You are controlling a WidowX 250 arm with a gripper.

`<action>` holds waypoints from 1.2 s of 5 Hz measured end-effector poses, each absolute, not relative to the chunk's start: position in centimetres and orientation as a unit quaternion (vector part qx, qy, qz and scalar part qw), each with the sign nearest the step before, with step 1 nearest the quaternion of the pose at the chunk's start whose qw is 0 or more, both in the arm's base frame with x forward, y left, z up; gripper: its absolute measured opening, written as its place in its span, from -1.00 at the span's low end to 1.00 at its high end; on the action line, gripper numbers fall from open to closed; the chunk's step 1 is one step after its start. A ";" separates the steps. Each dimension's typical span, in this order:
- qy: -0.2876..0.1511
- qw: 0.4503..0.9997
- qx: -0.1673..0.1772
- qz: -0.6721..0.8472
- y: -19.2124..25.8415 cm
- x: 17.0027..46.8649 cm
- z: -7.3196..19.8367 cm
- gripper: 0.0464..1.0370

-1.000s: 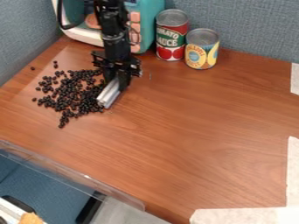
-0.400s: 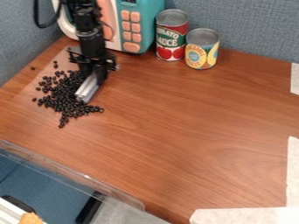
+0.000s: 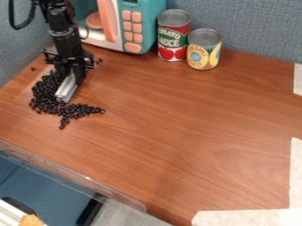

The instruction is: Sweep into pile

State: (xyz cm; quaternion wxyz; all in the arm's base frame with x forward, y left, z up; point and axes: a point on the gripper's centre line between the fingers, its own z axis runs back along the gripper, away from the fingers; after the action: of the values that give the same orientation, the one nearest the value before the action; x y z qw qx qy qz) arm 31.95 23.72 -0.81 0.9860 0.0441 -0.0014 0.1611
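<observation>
The black end effector (image 3: 72, 76) hangs over the upper left of the frame, closed on a silver-grey bar (image 3: 66, 90) that slants down and to the left, its lower end among the black beans (image 3: 44, 93). The beans lie on the wooden bench (image 3: 177, 132) in the left part of the frame, crowded thickly to the left of the bar and below it, with an arm of them running right under the bar's lower end and a short tail pointing down. One bean sits apart on the upper left, and a few more lie to the right of the end effector, near the toy microwave (image 3: 146, 26). The microwave is teal and white with coral buttons and a coral handle (image 3: 107, 20), and stands along the top edge. Just right of it is a red-and-green can (image 3: 173, 36) with tomatoes pictured on it, and beside that a shorter yellow-and-blue can (image 3: 204, 50), both upright. Blue-grey fabric panels (image 3: 254, 26) rise behind the bench. Whitish tape (image 3: 296, 176) runs along the right and lower right, and a clear plastic strip (image 3: 77, 176) edges the lower left.
</observation>
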 end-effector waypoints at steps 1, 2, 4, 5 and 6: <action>-0.004 0.985 0.036 0.166 23.8 31.9 -0.8 -0.35; -0.007 0.987 0.019 0.161 23.1 31.8 -0.6 -0.35; -0.028 0.989 -0.011 0.144 19.8 30.9 2.3 -0.35; -0.044 0.992 -0.012 0.119 16.9 30.7 4.1 -0.35; -0.049 0.994 -0.022 0.090 13.5 30.6 4.4 -0.35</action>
State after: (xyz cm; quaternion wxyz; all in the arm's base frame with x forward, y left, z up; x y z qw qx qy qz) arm 30.58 13.52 4.41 0.9945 -0.0224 -0.0490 0.0899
